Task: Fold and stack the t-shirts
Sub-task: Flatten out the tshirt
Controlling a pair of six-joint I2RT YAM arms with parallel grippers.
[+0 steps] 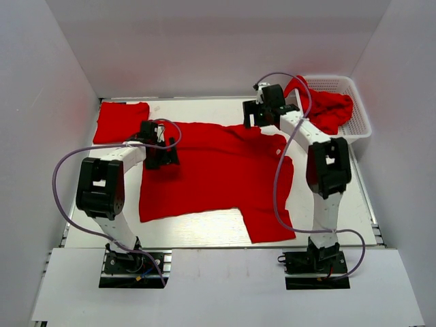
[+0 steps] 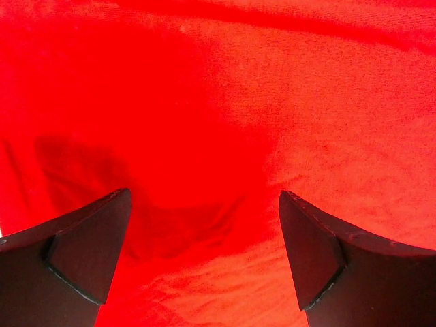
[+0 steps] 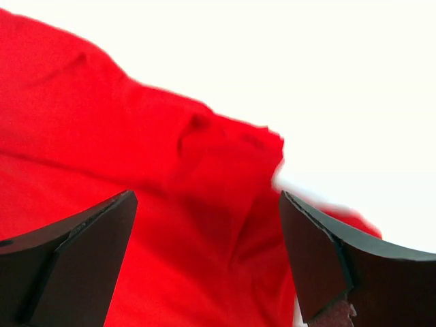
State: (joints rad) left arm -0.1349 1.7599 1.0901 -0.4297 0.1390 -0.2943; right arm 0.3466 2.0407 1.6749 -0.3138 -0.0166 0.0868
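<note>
A red t-shirt (image 1: 218, 174) lies spread across the middle of the table. A folded red t-shirt (image 1: 121, 121) rests at the back left. Another red t-shirt (image 1: 330, 109) is crumpled in the white basket (image 1: 361, 126) at the back right. My left gripper (image 1: 162, 155) hovers over the spread shirt's left side, open, with only red cloth (image 2: 225, 122) beneath its jaws. My right gripper (image 1: 253, 114) is at the shirt's far edge, open, above a rumpled bit of cloth (image 3: 204, 170) beside bare table.
White walls close in the table on the left, back and right. Purple cables loop from both arms over the cloth. Bare table (image 1: 204, 231) shows in front of the spread shirt and between it and the basket.
</note>
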